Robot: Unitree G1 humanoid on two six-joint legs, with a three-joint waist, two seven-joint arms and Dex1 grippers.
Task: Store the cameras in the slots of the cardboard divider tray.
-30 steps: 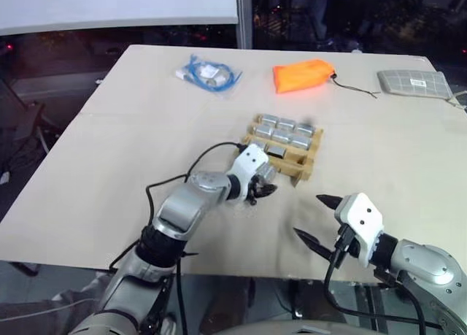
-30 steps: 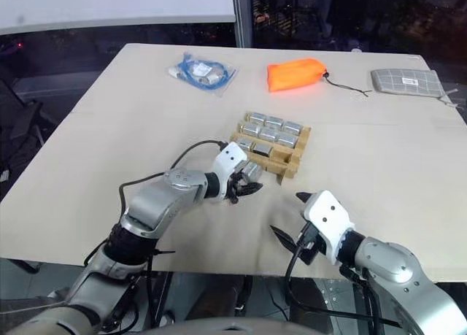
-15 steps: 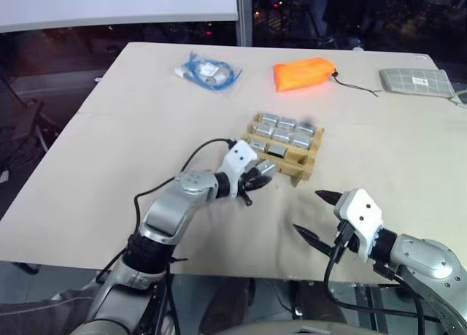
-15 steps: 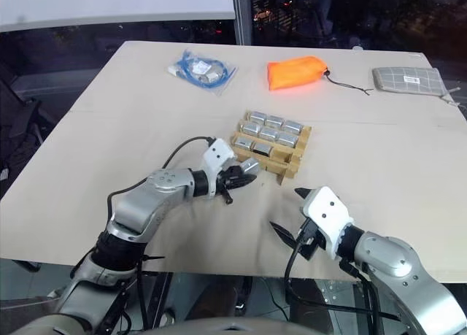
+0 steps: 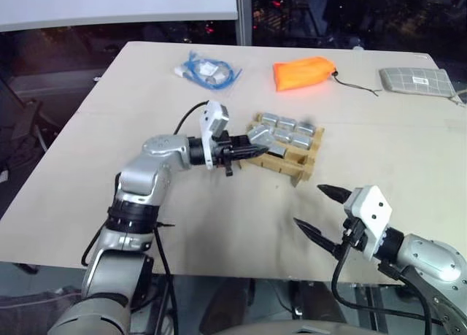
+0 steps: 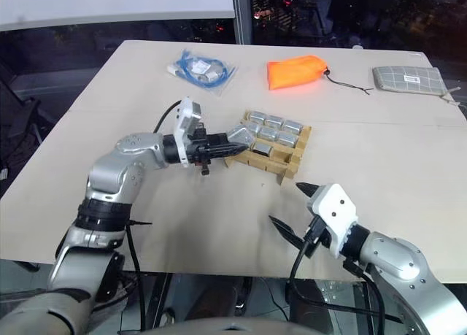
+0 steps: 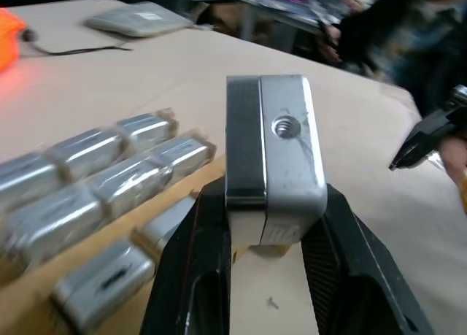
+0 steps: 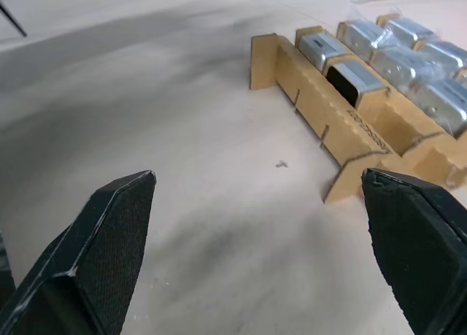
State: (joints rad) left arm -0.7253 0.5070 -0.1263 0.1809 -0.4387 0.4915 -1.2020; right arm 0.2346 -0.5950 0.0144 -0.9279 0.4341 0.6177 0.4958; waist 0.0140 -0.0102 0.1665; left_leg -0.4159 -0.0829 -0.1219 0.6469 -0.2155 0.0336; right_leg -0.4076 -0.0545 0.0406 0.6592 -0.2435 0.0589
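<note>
My left gripper (image 5: 250, 148) is shut on a camera (image 7: 273, 141), a silver-grey block with a black side and a small threaded hole. It holds the camera level, just above the left end of the cardboard divider tray (image 5: 303, 171). Several silver cameras (image 5: 286, 129) sit in the tray's slots, and the near row (image 8: 372, 127) holds two at one end. My right gripper (image 5: 310, 207) hangs open near the table's front edge, to the right of the tray, with nothing between its fingers (image 8: 109, 233).
Along the far side of the table lie an orange pouch (image 5: 303, 74), a bag of blue cable (image 5: 208, 71) and a flat grey gridded pouch (image 5: 418, 82). A blurred person (image 7: 408, 21) shows beyond the table in the left wrist view.
My left gripper has risen from the table in front of the tray, carrying the camera up to the tray's left end, and has turned to point sideways. The right gripper has stayed put.
</note>
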